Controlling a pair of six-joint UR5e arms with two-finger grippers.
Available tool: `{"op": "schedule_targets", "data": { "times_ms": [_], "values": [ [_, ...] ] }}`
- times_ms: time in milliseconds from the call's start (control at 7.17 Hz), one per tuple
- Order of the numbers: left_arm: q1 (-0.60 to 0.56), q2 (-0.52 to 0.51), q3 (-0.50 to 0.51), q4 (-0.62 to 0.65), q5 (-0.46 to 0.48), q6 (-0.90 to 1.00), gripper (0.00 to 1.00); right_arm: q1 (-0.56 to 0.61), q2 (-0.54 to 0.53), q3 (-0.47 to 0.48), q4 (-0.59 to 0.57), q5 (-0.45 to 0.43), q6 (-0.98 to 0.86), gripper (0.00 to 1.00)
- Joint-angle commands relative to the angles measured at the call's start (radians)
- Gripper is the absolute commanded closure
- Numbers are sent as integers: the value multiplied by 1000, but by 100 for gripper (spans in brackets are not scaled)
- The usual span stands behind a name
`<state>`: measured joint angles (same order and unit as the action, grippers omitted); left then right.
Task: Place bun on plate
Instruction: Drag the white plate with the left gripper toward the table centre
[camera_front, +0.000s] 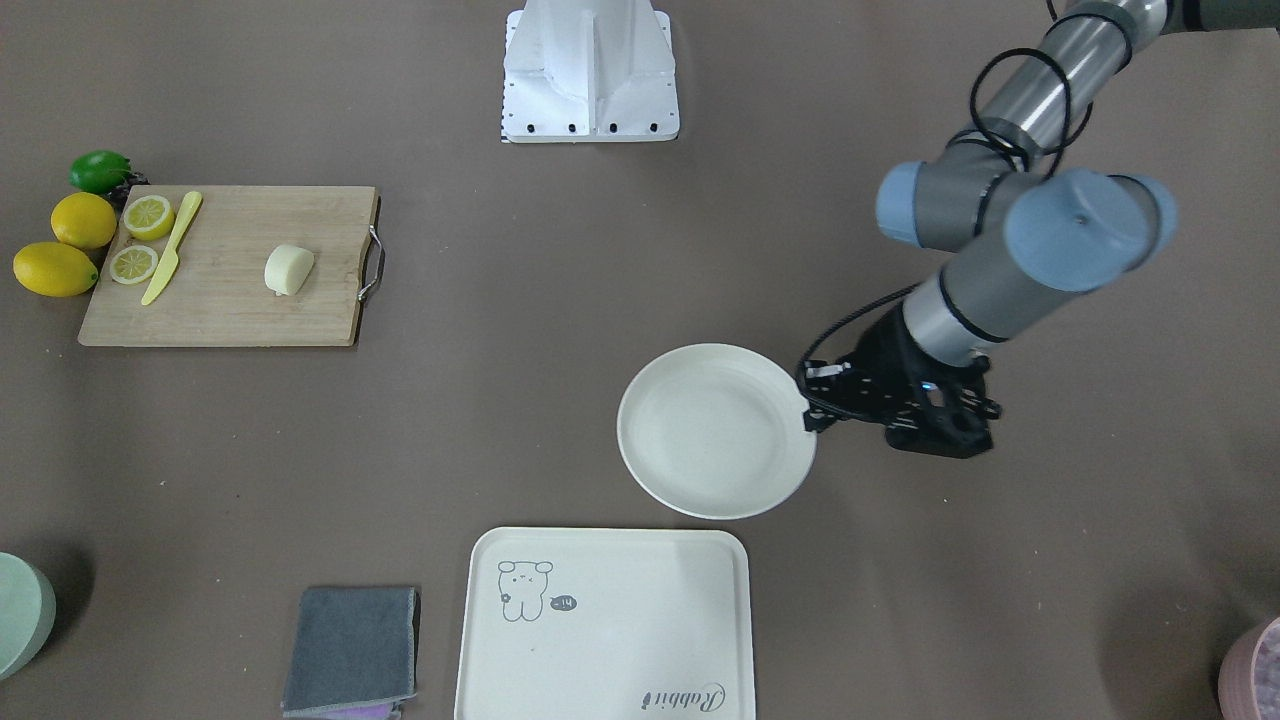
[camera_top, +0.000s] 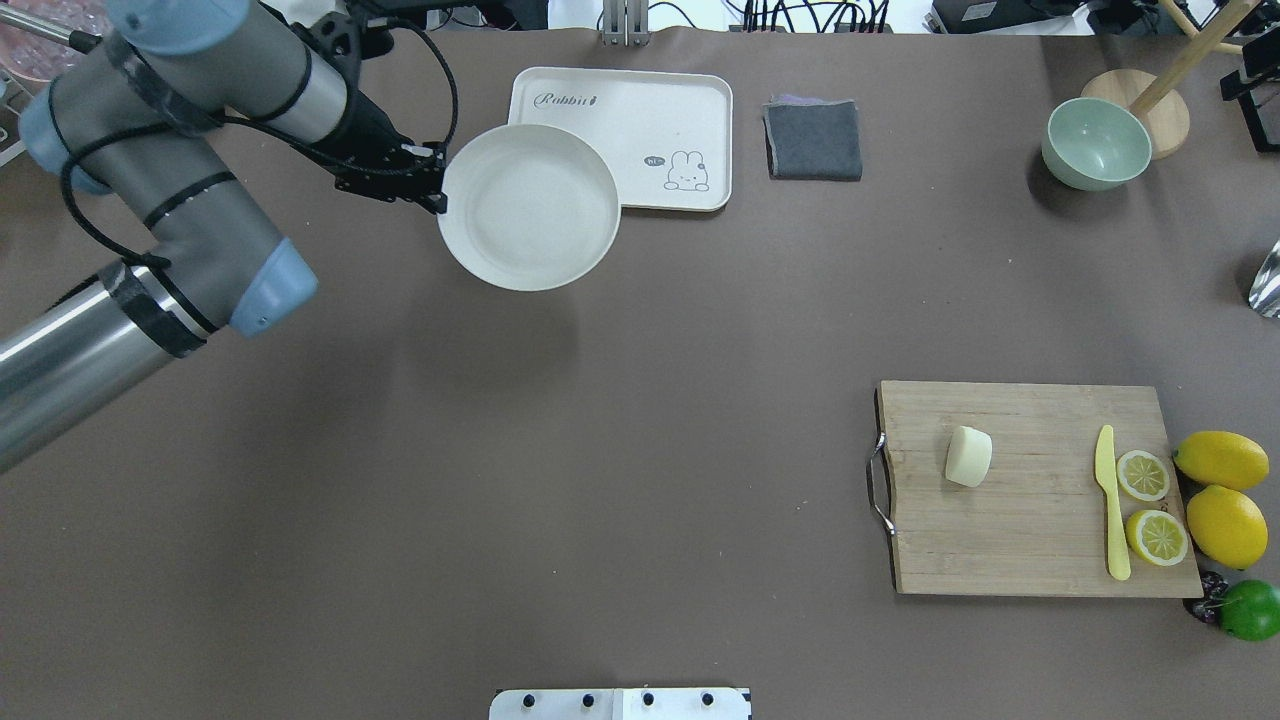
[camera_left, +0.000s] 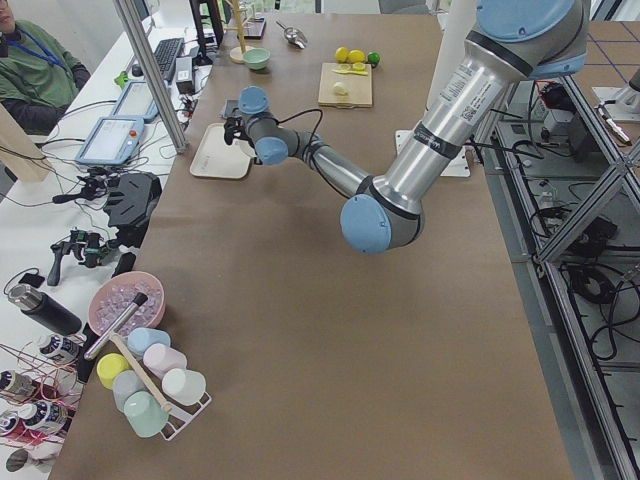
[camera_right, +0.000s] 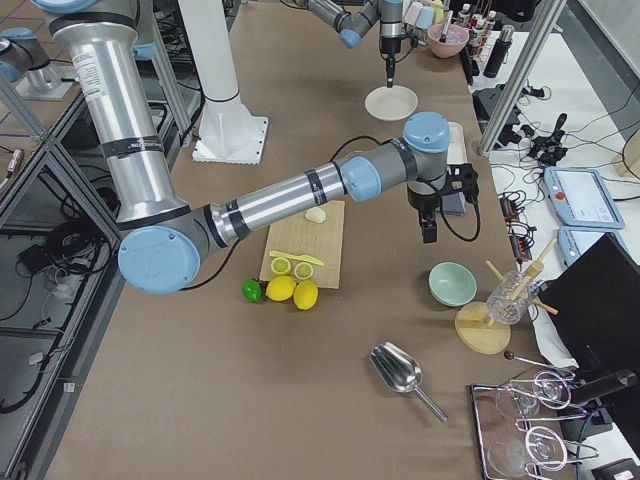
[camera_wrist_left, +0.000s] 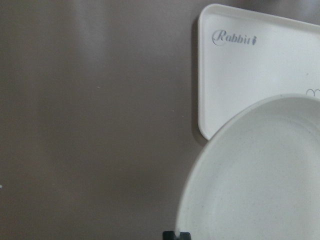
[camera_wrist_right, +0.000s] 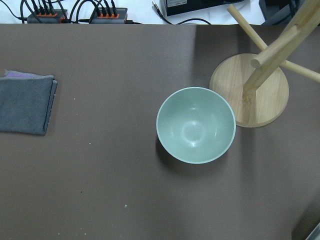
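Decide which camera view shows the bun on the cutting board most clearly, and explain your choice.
The overhead exterior view: the bun lies unobstructed on the cutting board, sharp and fairly large. The front-facing view shows it nearly as well; both side views show it tiny; neither wrist view shows it.

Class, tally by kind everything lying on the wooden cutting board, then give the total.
Bun: 1
Lemon halves: 2
Yellow knife: 1
Total: 4
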<state>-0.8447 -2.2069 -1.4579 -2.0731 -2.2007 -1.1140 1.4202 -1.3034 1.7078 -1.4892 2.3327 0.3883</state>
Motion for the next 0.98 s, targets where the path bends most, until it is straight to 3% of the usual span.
{"op": "schedule_targets", "data": {
  "times_ms": [0,140,419,558,698,837],
  "values": [
    [175,-2,-50,-1,155,-101,100,-29,1,-2,6,-6,1,0],
    [243,-1,-52,-15,221,-104,100,-27,-2,6,6,-1,1,0],
    [291,9,-70,-19,228,-130,100,-27,-1,0,4,-7,1,0],
    [288,12,-68,-28,228,-106,61,-27,3,3,0,-3,1,0],
    [282,36,-78,-69,229,-42,3,-27,0,6,1,-1,1,0],
    [256,59,-119,-93,226,-44,2,-27,-1,9,1,1,6,0]
  ]
}}
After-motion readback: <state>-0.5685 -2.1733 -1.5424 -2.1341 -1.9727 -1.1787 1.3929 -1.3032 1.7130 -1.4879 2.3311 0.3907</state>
